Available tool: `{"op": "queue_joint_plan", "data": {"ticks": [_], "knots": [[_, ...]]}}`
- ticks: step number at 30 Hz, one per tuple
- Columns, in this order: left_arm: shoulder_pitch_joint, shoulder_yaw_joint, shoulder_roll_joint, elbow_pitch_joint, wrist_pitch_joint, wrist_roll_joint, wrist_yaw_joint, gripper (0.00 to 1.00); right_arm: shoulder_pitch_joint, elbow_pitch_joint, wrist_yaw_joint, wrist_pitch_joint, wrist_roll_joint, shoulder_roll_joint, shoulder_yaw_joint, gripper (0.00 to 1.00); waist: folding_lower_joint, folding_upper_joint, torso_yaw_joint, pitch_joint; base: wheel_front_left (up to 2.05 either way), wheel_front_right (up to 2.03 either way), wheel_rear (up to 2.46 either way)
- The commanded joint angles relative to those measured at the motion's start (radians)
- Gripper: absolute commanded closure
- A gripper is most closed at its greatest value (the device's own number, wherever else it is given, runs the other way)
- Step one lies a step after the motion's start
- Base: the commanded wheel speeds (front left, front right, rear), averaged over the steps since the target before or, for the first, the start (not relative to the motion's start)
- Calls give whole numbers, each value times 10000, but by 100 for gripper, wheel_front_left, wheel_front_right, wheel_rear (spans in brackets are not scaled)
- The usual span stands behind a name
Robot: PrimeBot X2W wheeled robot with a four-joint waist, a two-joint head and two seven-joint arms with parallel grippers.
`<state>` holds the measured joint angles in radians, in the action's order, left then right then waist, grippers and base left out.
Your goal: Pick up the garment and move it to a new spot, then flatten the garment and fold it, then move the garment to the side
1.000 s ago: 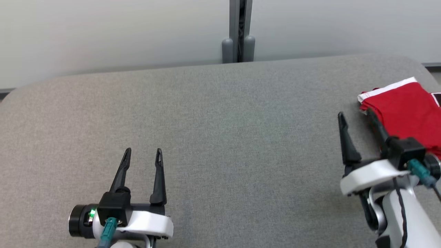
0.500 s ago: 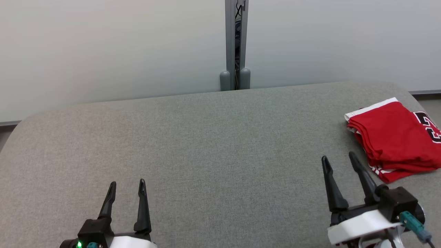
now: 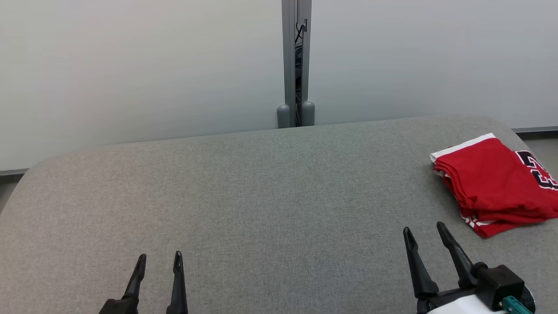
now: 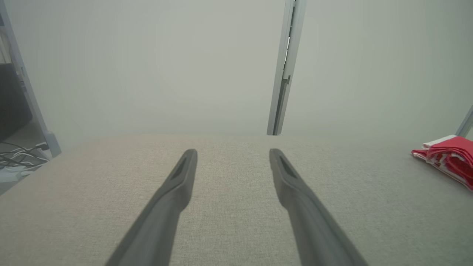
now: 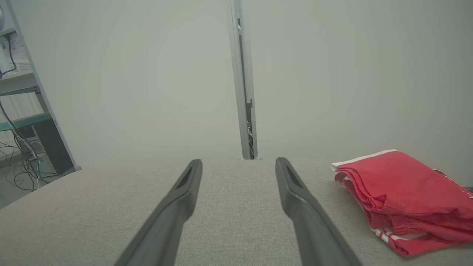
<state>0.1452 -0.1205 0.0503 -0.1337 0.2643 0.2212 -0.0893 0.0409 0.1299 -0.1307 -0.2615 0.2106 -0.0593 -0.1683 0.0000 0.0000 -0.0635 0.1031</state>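
"So, what has just changed on your right?"

"A second ago my right gripper had one finger in the air, hiding part of the near left edge of the red garment. Now it is drawn back toward the near edge of the grey fabric worktop, with bare cloth between its tips and the red fabric. My head has also tipped up, so part of that shift is the camera's."

"Holding anything?"

"No. Its fingers stand apart with nothing between them. My left gripper is the same, spread and empty, low at the near edge toward the left."

"And the garment?"

"It lies folded in a stack of layers by the right edge, toward the far right corner, white trim along its far side and a black-and-white number on top. Nothing touches it."

"So where does that leave the task?"

"I judge it done, or nearly so: the garment is folded and set at the side, and both arms look to be returning to rest."
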Motion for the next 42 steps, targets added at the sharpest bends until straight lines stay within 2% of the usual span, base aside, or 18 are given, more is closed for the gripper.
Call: {"op": "queue_joint_plan", "data": {"ticks": [1,8,16,22,23,27,42], "knots": [[103,-16,25,-34,0,33,-32,0,145,-68,-3,-41,23,-4,59,0,0,0,2,35,0,0,0],[70,-170,23,-121,0,53,-156,0,300,-87,-3,-41,65,3,95,0,0,0,-5,92,0,0,0],[84,-176,23,-97,0,26,-15,0,308,-91,-3,-41,191,20,30,0,0,0,36,88,0,0,0],[106,-221,24,-90,0,112,-94,0,332,-91,-3,-41,281,-52,-47,0,0,0,97,81,0,0,0],[107,-246,-11,-131,2,106,-81,100,273,-22,0,0,215,6,-51,100,0,0,96,83,0,0,0],[330,-294,-57,-480,-3,132,-79,100,538,311,0,35,234,28,-68,100,0,0,98,79,0,0,0],[193,-373,-16,-52,-245,2872,320,100,717,-47,0,844,3429,-339,635,100,0,0,162,-55,0,0,0]]}}
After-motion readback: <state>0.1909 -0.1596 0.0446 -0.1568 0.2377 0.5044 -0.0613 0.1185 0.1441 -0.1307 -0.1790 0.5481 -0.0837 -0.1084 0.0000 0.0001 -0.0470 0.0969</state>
